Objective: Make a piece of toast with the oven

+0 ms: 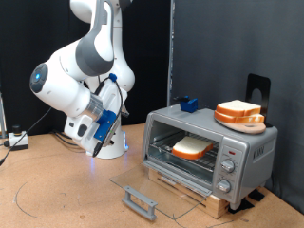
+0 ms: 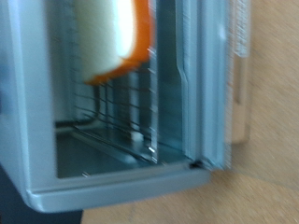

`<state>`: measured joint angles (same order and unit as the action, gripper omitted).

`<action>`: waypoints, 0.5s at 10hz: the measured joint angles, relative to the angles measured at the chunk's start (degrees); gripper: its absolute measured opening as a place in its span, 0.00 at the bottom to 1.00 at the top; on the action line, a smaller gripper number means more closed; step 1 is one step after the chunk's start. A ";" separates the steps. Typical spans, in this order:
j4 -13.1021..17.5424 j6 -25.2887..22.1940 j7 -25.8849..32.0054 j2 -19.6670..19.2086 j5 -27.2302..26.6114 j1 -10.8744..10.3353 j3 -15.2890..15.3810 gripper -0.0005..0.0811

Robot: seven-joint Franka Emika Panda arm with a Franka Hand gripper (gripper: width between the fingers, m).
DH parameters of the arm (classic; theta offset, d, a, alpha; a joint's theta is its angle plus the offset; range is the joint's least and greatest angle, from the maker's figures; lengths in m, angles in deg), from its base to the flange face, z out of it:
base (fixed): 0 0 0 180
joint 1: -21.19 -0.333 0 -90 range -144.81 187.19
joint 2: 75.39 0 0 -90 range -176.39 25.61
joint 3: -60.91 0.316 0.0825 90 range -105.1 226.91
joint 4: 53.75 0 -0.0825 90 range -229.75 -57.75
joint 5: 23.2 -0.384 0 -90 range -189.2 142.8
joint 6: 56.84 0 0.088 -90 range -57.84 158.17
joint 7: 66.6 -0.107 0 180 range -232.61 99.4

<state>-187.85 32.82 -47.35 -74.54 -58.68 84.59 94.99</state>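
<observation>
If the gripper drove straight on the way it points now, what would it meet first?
Likely the oven: the wrist view looks into its open front, at the wire rack and the piece of toast. Depth is unclear, and the gripper fingers don't show there.

arm (image 1: pixel 81 66): glossy white rounded shells, grey joint bands, blue ring light on side, blue glow at base, dark cables trailing.

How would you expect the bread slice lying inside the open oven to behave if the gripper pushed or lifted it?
The piece of toast looks thick and soft-faced, so it is probably light and would dent under firm fingers. Lying flat on the wire rack of the oven, it would likely slide rather than roll or tip.
</observation>
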 joint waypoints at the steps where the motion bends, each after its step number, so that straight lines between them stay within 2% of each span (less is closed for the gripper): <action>1: -0.33 -1.06 1.65 -0.37 -2.07 0.24 -0.67 0.99; 3: -1.25 1.19 4.97 -2.93 -2.44 0.55 -1.29 0.99; 5: -2.45 8.10 7.74 -6.70 -0.62 0.51 -1.24 0.99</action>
<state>-190.30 40.92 -39.61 -81.23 -59.30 85.10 93.75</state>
